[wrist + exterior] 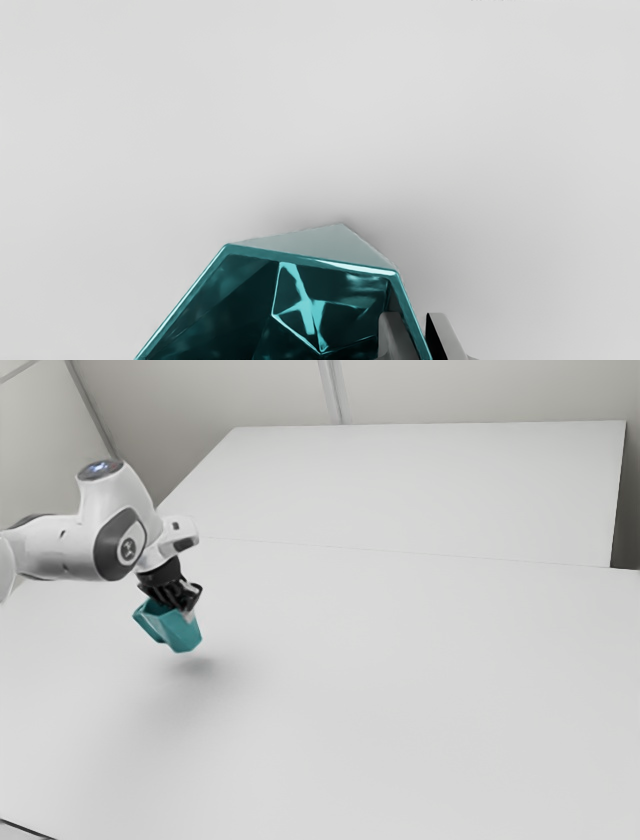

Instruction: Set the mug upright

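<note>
The gripper [187, 610] is at the exterior view's left, pointing down and holding the teal faceted mug [181, 634]. A soft shadow lies on the table below the mug, which hangs a little above the surface, somewhat tilted, with its opening upward. In the wrist view, the mug [320, 247] shows its open mouth and shiny dark interior. There the gripper [413, 316] is shut on one side wall, one finger inside the mouth and the other outside. I cannot make out a handle.
The white table [400, 690] stretches to the exterior view's right. Behind it stands another white surface [420, 480], with a seam between them. Pale walls rise beyond.
</note>
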Controlling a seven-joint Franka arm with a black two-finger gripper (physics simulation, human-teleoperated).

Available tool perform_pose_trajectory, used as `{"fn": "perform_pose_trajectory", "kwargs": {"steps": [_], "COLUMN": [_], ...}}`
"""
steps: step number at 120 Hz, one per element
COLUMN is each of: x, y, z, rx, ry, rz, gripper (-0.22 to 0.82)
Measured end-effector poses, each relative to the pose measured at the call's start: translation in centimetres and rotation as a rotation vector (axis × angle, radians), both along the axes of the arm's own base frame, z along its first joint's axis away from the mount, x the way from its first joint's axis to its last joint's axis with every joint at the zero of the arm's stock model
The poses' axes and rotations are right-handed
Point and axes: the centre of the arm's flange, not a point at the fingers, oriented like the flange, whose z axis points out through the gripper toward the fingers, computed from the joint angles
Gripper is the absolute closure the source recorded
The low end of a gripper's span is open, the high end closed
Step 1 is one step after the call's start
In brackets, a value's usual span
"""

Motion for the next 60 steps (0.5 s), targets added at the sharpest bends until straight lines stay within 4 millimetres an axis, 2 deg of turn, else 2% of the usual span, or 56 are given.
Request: {"fn": "perform_pose_trajectory", "kwargs": {"steps": [33,60], "x": [0.5,1.0], "y": [1.2,0.9], "z": [-4.1,-5.9], "rx": [-0.013,-0.028], "ry": [0.028,0.031], "rz": [0.268,0.406], "gripper": [0.77,0.77]}}
